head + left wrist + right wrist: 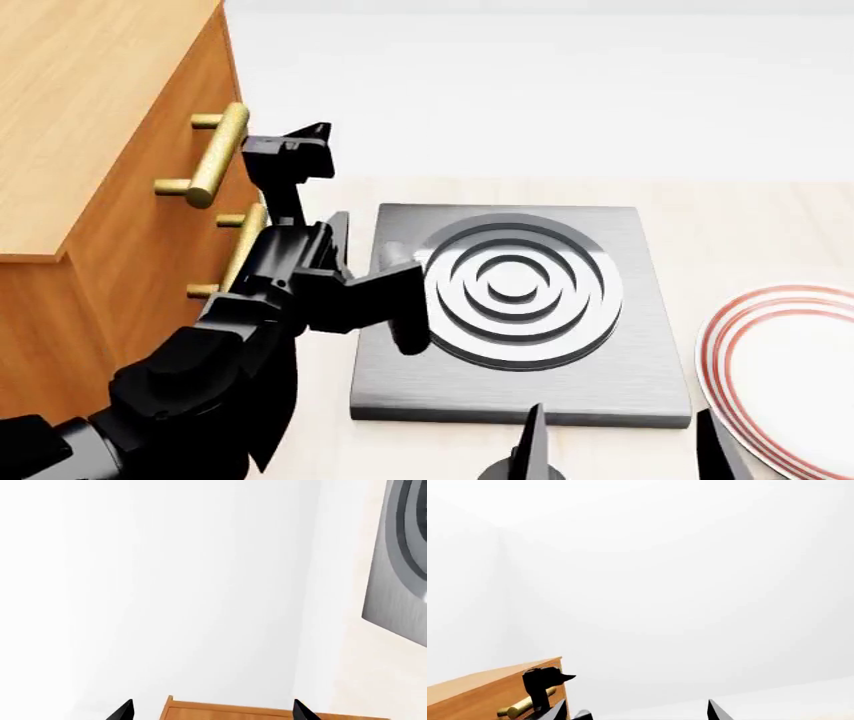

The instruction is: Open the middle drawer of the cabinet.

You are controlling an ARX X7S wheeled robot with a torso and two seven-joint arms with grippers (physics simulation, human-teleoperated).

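Black fingers of the left gripper [304, 140] stand spread, holding nothing, just beside the top brass handle [214, 153] of the cabinet [94, 120]. In the left wrist view only two fingertips [123, 711] show, wide apart, with a strip of the cabinet's front between them. The left arm [267, 320] covers most of the second handle [244, 245], so the middle drawer [200, 265] is hard to read; whether it is pulled out, I cannot tell. Two handles counted; anything lower is hidden.

The right gripper [614, 450] is cut off at the bottom edge of the head view, two finger tips showing apart, nothing between them.

One grey square plate with raised rings [514, 300] lies on the pale table [721, 215], right of the cabinet. One white dish with red rim lines [787, 370] is cropped at the right edge.
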